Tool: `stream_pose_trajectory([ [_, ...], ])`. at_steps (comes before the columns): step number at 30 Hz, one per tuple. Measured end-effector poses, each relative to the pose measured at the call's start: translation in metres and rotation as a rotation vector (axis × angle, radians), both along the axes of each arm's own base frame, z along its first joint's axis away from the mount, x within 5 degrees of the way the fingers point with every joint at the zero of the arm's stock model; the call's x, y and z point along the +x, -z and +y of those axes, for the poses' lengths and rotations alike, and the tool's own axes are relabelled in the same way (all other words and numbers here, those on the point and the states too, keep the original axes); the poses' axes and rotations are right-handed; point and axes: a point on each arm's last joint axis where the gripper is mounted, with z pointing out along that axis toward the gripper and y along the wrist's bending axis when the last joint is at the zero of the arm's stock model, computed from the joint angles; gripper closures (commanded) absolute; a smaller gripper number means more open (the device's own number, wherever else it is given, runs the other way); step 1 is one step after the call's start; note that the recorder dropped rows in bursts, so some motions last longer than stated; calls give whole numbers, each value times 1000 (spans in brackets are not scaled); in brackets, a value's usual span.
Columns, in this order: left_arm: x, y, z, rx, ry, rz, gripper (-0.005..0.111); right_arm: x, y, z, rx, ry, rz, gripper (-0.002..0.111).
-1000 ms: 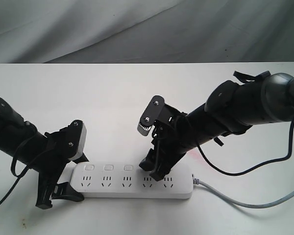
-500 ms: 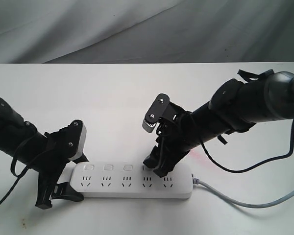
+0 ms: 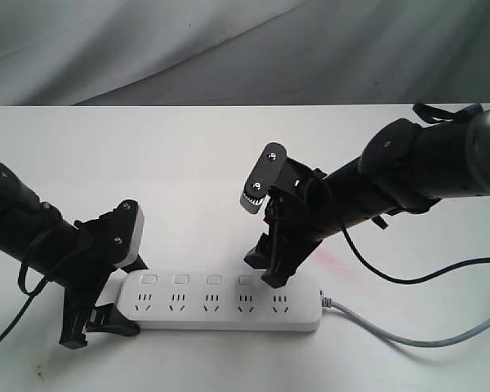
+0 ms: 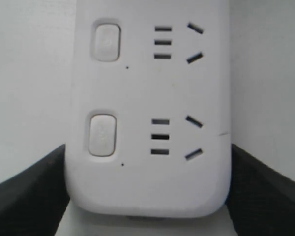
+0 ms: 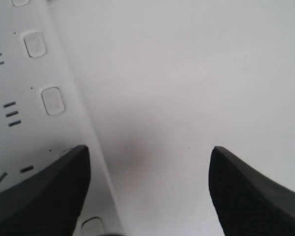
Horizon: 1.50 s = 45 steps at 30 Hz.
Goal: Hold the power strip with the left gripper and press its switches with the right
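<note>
The white power strip (image 3: 220, 309) lies flat on the table near its front edge, with its grey cord (image 3: 408, 335) leaving at the right. My left gripper (image 3: 117, 282) is shut on the strip's left end, one finger on each long side, and the left wrist view shows the black fingers (image 4: 29, 189) pressed to the strip's (image 4: 147, 88) edges. My right gripper (image 3: 265, 233) stands open above the strip's right half. Its lower fingertip (image 3: 273, 276) hangs over the row of switches (image 3: 180, 280) and hides the one farthest right. The right wrist view has two switches (image 5: 52, 101) beside the finger (image 5: 44, 191).
The white table (image 3: 229, 163) runs back to a grey cloth backdrop (image 3: 229, 49). A faint pink smear (image 3: 336, 261) marks the table behind the strip's right end. A black cable (image 3: 425, 273) loops down from the right arm.
My right gripper has lifted a little and shifted right along the strip, uncovering the fourth switch. The left gripper and the strip have stayed put.
</note>
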Motion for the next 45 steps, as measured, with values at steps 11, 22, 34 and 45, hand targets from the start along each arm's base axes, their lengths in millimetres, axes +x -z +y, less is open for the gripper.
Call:
stream_pose_trajectory([
  [11, 0, 0, 0, 0, 0, 0, 43, -14, -29, -10, 19, -25, -53, 45],
  [22, 0, 0, 0, 0, 0, 0, 43, -23, -19, -23, -4, -6, -14, 45],
  [34, 0, 0, 0, 0, 0, 0, 43, -18, 1, -24, -41, 25, 5, 45],
  [45, 0, 0, 0, 0, 0, 0, 43, -15, 14, -24, -60, 52, 19, 45],
])
